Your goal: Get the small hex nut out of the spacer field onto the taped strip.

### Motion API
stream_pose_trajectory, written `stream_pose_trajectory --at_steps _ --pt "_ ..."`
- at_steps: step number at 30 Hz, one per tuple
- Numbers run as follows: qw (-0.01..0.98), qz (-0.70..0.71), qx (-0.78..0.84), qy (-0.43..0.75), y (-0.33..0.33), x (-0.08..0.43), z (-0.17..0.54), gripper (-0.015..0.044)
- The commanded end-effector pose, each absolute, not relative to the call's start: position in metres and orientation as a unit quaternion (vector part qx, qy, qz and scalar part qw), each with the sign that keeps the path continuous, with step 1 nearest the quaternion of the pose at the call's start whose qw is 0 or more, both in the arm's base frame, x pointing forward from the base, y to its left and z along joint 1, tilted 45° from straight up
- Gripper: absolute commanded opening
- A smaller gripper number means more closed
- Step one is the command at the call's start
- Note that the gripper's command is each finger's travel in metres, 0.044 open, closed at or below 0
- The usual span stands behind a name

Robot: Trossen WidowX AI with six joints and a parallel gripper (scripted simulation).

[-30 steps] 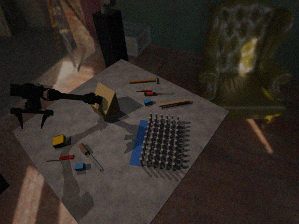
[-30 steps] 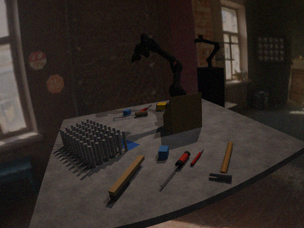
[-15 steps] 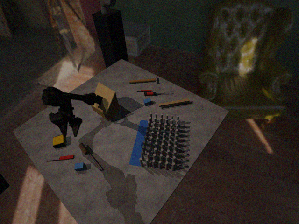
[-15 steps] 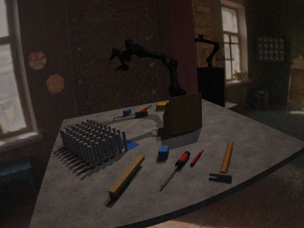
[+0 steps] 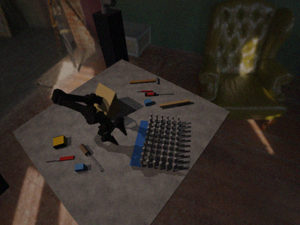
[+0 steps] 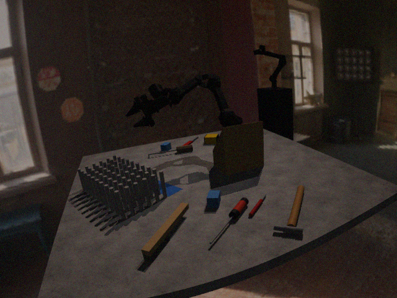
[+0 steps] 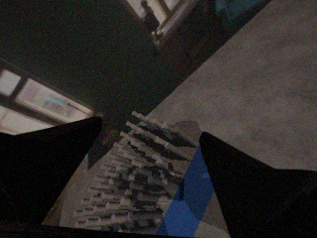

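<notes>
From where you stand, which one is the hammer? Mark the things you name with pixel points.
Find the big table (image 5: 193, 193) (image 6: 320, 256). Near one edge, beside two red-handled tools, lies the hammer (image 5: 143, 81) (image 6: 296, 207). Only it pairs a plain orange-brown wooden handle with a short grey crosswise head.

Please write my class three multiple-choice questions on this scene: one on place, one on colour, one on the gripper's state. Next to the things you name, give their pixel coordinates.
1. Where does the blue strip (image 5: 136, 154) (image 6: 171, 189) (image 7: 184, 213) lie?
A. Under the hammer
B. Along one side of the spacer field
C. On the armchair

2. What colour is the hammer's handle?
A. Orange-brown
B. Green
C. White

3. How is the gripper (image 5: 122, 139) (image 6: 129, 120) (image 7: 153, 129)?
A. Shut on a screwdriver
B. Shut and empty
C. Open and empty

1: B, the top view shows it bordering the spacers (image 5: 164, 134) (image 6: 121, 189) (image 7: 124, 198).
2: A, as the hammer (image 5: 143, 81) (image 6: 296, 207) shows in the exterior view.
3: C, its fingers stand wide apart with nothing between them.
</notes>
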State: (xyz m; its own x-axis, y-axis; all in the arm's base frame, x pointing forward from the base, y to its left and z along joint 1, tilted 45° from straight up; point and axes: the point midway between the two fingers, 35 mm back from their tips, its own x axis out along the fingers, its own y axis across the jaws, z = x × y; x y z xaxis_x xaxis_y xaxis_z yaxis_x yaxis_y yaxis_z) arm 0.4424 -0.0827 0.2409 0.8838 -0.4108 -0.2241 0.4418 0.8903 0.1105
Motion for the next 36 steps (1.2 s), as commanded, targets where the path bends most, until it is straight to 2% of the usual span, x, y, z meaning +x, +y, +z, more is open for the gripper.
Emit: stream_pose_trajectory --at_steps 1,7,36 --pt "0.975 -0.153 -0.015 0.163 -0.083 0.442 0.179 0.0440" --pt "0.963 -0.028 -0.145 0.224 -0.075 0.421 0.097 0.0440" --pt "0.963 -0.024 -0.149 0.225 -0.074 0.420 0.095 0.0440"
